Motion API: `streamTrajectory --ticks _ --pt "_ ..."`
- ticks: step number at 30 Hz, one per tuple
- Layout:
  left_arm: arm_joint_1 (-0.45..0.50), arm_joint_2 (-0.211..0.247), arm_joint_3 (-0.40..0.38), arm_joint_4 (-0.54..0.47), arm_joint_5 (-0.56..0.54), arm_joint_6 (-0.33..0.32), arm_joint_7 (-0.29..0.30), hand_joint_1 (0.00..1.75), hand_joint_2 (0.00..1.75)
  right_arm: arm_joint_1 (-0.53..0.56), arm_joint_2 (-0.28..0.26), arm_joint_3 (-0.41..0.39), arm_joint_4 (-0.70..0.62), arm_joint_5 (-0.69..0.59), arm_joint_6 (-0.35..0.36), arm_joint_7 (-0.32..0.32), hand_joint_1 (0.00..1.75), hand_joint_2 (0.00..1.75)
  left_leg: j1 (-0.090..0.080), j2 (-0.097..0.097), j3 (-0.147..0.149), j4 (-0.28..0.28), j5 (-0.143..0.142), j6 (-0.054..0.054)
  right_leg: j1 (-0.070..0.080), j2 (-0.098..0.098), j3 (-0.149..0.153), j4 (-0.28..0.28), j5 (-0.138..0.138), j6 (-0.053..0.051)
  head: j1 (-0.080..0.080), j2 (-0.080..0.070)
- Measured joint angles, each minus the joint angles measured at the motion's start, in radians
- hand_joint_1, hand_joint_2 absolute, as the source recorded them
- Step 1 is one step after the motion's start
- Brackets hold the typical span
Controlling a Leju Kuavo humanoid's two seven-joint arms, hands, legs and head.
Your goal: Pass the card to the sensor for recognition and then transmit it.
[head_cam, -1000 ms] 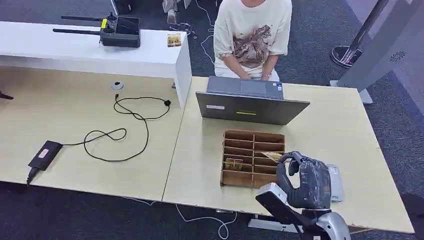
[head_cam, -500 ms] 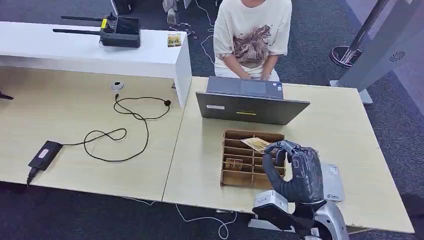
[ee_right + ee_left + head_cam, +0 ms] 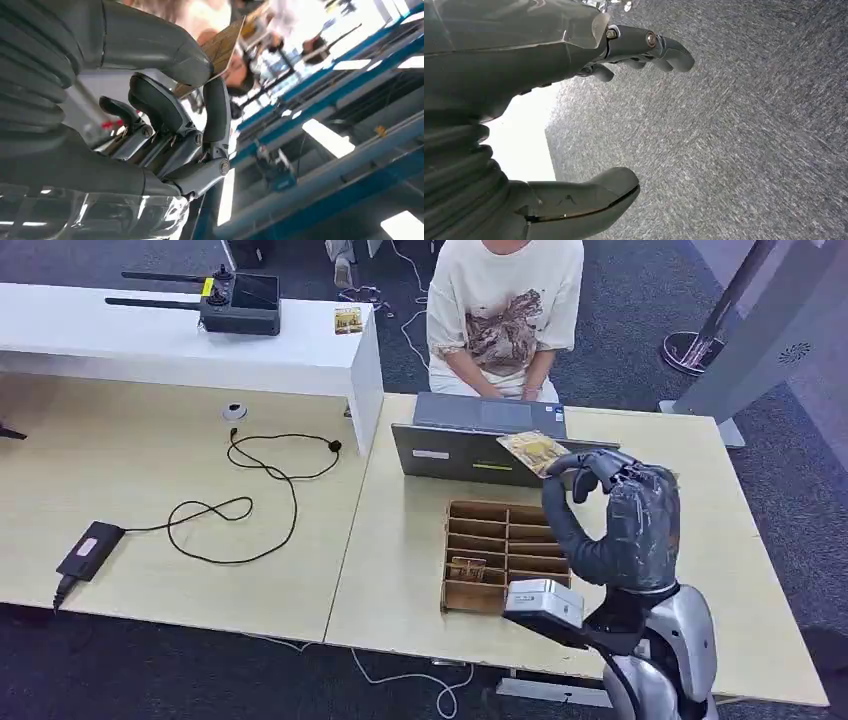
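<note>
Right hand: the grey right hand [image 3: 612, 510] is raised above the table, pinching a tan patterned card [image 3: 534, 449] between thumb and a dark finger [image 3: 216, 112], the other fingers curled in.
Card: held up in front of the open grey laptop [image 3: 500, 442], tilted, near the seated person in a cream printed T-shirt [image 3: 505, 310].
Left hand: the grey left hand [image 3: 589, 120] hangs over speckled grey carpet [image 3: 734, 140], thumb and fingers apart, holding nothing.
Tray: the brown cardboard divided tray [image 3: 505, 556] lies on the pale wooden table [image 3: 400, 540] below the raised hand; one small patterned card [image 3: 466, 567] sits in a left compartment near the front.
</note>
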Motion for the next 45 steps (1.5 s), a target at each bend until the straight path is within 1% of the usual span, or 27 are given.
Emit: streamTrajectory --ticks 7,11,13,17,22,28,35,40,45 --pt "0.000 -0.001 0.000 0.000 0.000 0.000 -0.005 0.00 1.75 -0.133 -0.014 0.003 0.044 0.129 -0.038 0.080 1.75 1.75 0.000 0.000 0.000 0.000 0.000 0.000 0.000 0.000 0.000 0.000 0.000 0.000 0.000 0.000" --pt "-0.001 -0.002 0.000 0.000 0.000 0.001 -0.006 0.00 1.75 -0.226 -0.014 0.003 0.107 0.196 -0.048 0.119 1.75 1.75 0.000 0.001 0.000 0.000 0.000 0.000 0.000 0.000 0.000 0.001 0.001 -0.001 0.000 0.000" --pt "0.000 -0.002 0.000 0.000 0.000 0.001 -0.006 0.00 1.75 -0.272 -0.014 0.003 0.148 0.218 -0.043 0.134 1.75 1.75 0.000 0.000 0.000 0.000 0.000 0.000 0.000 0.000 0.000 0.001 0.001 -0.001 0.000 0.000" --pt "0.000 -0.002 0.000 0.000 0.000 0.002 -0.008 0.00 1.75 -0.368 -0.014 0.002 0.244 0.220 -0.025 0.146 1.75 1.75 0.000 0.000 0.000 0.000 0.001 0.000 0.000 0.000 0.000 0.001 0.001 -0.001 0.000 0.000" --pt "0.000 -0.002 0.000 0.000 0.000 0.001 -0.008 0.00 1.75 -0.492 -0.011 0.003 0.382 0.231 0.019 0.172 1.75 1.75 0.000 0.000 0.000 0.000 0.001 -0.001 0.000 0.000 0.000 0.001 0.001 -0.001 0.000 0.000" --pt "0.000 -0.002 0.000 0.000 0.000 0.001 -0.007 0.00 1.75 -0.634 0.009 0.006 0.560 0.245 0.056 0.199 1.75 1.75 0.000 0.000 0.000 0.000 0.001 -0.001 0.000 0.000 0.000 0.001 0.001 -0.001 0.000 0.000" --pt "0.000 -0.002 0.000 0.000 0.000 0.001 -0.008 0.00 1.75 -0.796 0.058 0.015 0.818 0.259 0.094 0.235 1.75 1.75 0.000 0.000 0.000 0.000 0.001 -0.001 0.000 0.000 0.000 0.001 0.001 -0.001 0.000 0.000" --pt "0.000 -0.001 0.000 0.000 0.000 0.001 -0.008 0.00 1.75 -0.873 0.095 0.015 0.968 0.238 0.123 0.265 1.75 1.75 0.000 0.000 0.000 0.000 0.001 -0.001 0.000 0.000 0.000 0.002 0.001 -0.001 0.000 0.000" --pt "0.000 -0.001 0.000 0.000 0.000 0.001 -0.008 0.00 1.75 -0.918 0.118 0.001 1.074 0.207 0.131 0.290 1.75 1.75 0.000 0.000 0.000 0.000 0.001 -0.001 0.000 0.000 0.000 0.001 0.001 -0.001 0.000 0.000"
